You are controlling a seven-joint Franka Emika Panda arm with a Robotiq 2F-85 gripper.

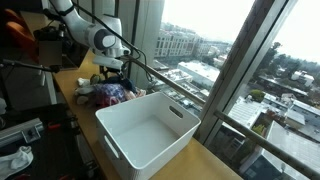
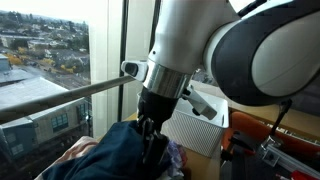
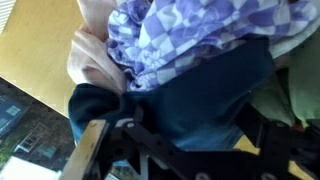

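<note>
In an exterior view the desk (image 1: 212,158) is seen from high up and some way off, looking along it with the window (image 1: 240,60) on the right. The bin (image 1: 150,125) lies near, and the clothes (image 1: 110,92) and arm (image 1: 95,35) lie far. In an exterior view set low and close, the opposite direction is faced: the clothes (image 2: 115,150) are near, the bin (image 2: 195,125) behind, the window on the left. Clothes, bin and arm are shared by both. The wrist view is taken hard against the clothes, with the claw (image 3: 180,150) at its bottom edge.
</note>
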